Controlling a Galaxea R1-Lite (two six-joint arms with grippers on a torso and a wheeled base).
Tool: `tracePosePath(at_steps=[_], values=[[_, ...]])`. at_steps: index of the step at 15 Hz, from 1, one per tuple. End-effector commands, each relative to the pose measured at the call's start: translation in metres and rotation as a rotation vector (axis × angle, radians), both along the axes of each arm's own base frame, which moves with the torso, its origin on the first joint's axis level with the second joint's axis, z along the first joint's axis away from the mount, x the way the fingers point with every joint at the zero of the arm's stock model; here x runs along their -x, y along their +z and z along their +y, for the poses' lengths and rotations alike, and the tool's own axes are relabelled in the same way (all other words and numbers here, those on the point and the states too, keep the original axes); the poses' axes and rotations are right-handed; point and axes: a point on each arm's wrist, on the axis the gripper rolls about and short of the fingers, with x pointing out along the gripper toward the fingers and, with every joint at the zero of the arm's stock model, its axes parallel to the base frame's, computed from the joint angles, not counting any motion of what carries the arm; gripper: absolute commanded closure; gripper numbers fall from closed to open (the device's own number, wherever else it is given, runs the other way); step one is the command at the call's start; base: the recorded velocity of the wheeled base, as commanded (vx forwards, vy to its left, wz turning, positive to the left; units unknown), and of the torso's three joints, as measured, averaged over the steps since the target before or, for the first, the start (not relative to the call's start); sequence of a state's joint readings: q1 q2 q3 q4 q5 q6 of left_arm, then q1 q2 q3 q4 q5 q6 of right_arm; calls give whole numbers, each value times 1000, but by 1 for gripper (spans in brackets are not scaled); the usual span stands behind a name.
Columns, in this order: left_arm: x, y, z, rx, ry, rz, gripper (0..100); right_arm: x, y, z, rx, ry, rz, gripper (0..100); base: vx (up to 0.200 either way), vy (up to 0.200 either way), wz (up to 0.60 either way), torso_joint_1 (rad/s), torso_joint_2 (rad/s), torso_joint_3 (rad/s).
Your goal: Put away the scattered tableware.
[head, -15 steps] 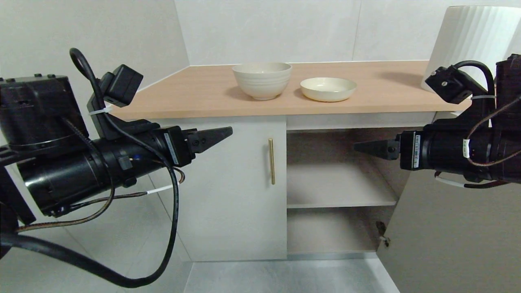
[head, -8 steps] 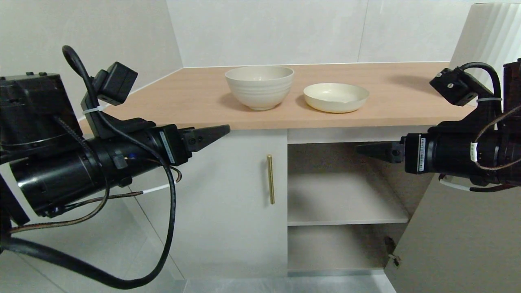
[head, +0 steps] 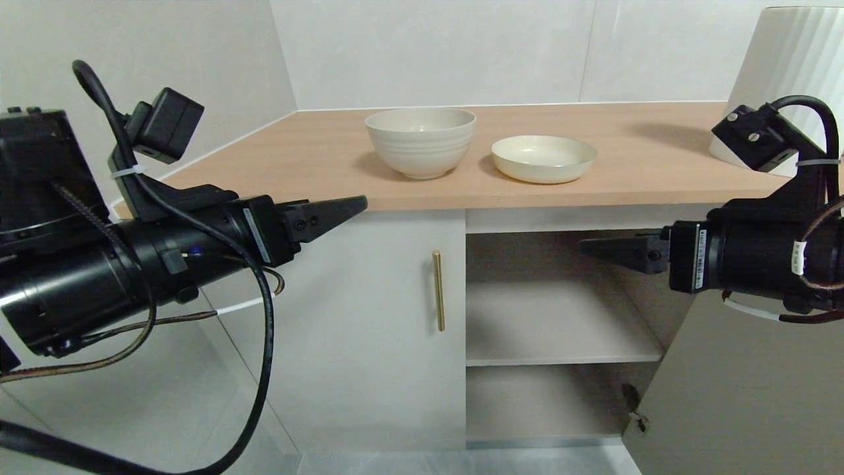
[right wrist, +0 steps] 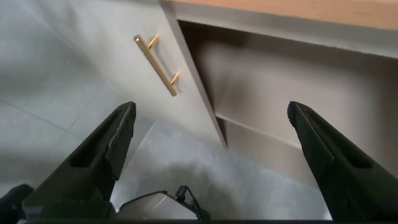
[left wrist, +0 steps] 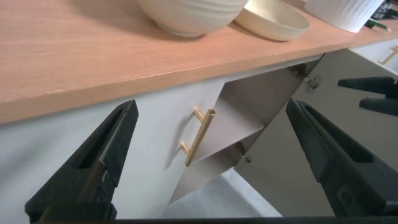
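A deep cream bowl (head: 421, 142) and a shallow cream dish (head: 544, 158) stand side by side on the wooden countertop (head: 297, 165). My left gripper (head: 359, 203) hovers just in front of the counter's edge, below and left of the bowl (left wrist: 186, 15), open and empty (left wrist: 211, 106). My right gripper (head: 583, 244) hangs before the open cabinet compartment, under the dish (left wrist: 273, 18), also open and empty (right wrist: 210, 107).
The cabinet's left door is shut and has a gold handle (head: 438, 290). Its right door (head: 738, 389) swings open towards me, showing a bare shelf (head: 560, 323). A tall white ribbed object (head: 784, 72) stands on the counter's right end.
The head camera shifted, so the counter sits lower and nearer in the picture. The left gripper has drawn slightly left and up, the right one slightly right.
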State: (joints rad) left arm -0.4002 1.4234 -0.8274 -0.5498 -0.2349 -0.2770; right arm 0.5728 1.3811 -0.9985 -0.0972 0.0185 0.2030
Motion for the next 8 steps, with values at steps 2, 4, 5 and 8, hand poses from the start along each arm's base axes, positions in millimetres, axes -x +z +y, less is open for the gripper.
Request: tracePosePath(at_steps=[2, 4, 5, 8], values=[[-8, -9, -6, -14, -9, 34, 0, -1, -1, 1, 2, -1, 4, 0, 0, 0, 0, 24, -168, -115], [-12, -15, -9, -23, -14, 54, 0, -3, -2, 1, 3, -6, 5, 0, 0, 0, 0, 81, -234, -266], [-13, -15, -9, -23, -14, 55, 0, -3, -2, 0, 4, -8, 4, 0, 0, 0, 0, 129, -330, -305], [-19, -22, -13, -34, -17, 79, 0, -7, -3, -1, 6, -19, 11, 0, 0, 0, 0, 129, -538, -302]])
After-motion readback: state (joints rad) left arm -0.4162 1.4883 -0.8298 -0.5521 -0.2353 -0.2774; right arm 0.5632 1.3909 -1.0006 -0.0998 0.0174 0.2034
